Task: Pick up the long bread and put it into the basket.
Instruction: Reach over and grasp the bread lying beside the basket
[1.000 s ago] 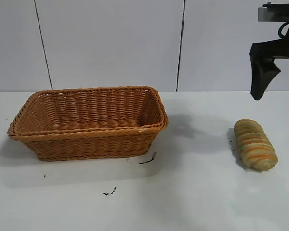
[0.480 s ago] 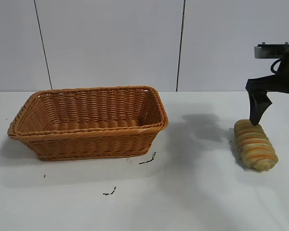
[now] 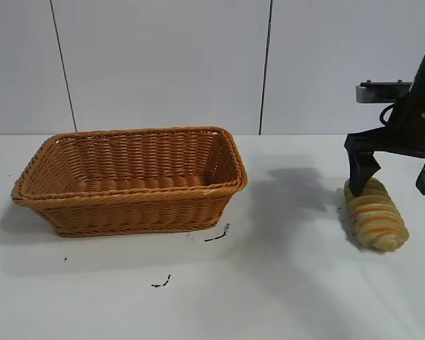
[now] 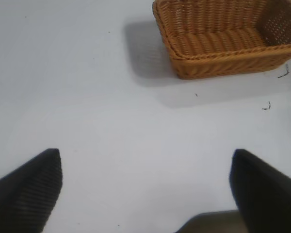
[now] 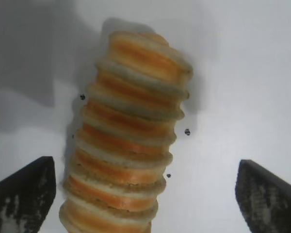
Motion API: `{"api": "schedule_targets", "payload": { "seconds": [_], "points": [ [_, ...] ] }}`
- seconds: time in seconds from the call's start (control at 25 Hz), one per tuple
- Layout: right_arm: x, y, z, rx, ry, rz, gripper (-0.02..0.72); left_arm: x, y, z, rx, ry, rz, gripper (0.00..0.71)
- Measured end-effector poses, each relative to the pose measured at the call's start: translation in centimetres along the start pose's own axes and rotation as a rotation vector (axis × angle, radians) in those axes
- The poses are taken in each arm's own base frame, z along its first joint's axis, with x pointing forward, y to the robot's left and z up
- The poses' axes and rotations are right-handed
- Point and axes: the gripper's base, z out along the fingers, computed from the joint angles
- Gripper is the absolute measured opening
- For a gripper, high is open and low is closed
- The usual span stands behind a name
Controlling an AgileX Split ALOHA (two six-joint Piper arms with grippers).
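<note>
The long bread (image 3: 376, 217), tan with orange-brown ridges, lies on the white table at the right. My right gripper (image 3: 394, 180) is open and low over its far end, one finger at each side. In the right wrist view the bread (image 5: 131, 131) lies between the two spread fingertips (image 5: 26, 194), nearer one of them, and neither touches it. The basket (image 3: 131, 178), orange-brown wicker, stands at the left and nothing shows inside it. My left gripper (image 4: 145, 182) is open and empty over bare table; the basket (image 4: 228, 36) lies farther off in its view.
Small dark specks and scraps (image 3: 218, 234) lie on the table in front of the basket. A white panelled wall (image 3: 163, 64) stands behind the table. The right arm's shadow falls on the table between basket and bread.
My right gripper has come down from high above the table to the bread's far end and moved slightly left. The bread and basket have not moved.
</note>
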Motion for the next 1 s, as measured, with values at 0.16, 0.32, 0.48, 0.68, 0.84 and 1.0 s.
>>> {"api": "schedule_targets", "payload": {
  "seconds": [0.16,0.32,0.48,0.68,0.84,1.0],
  "points": [
    [0.0,0.0,1.2,-0.001,0.008,0.002,0.690,0.0,0.0,0.0,0.000,0.000,0.000,0.692],
    [0.2,-0.1,2.2,-0.003,0.035,0.000,0.690,0.0,0.0,0.0,0.000,0.000,0.000,0.692],
    [0.2,-0.1,2.2,-0.005,0.037,0.001,0.607,0.0,0.0,0.0,0.000,0.000,0.000,0.692],
    [0.2,-0.2,1.6,0.013,0.037,-0.026,0.187,0.0,0.0,0.0,0.000,0.000,0.000,0.692],
    [-0.5,-0.3,-1.1,0.040,-0.003,-0.057,0.143,0.0,0.0,0.0,0.000,0.000,0.000,0.692],
    [-2.0,-0.2,-5.5,0.043,-0.061,-0.059,0.139,0.0,0.0,0.0,0.000,0.000,0.000,0.692]
  ]
}}
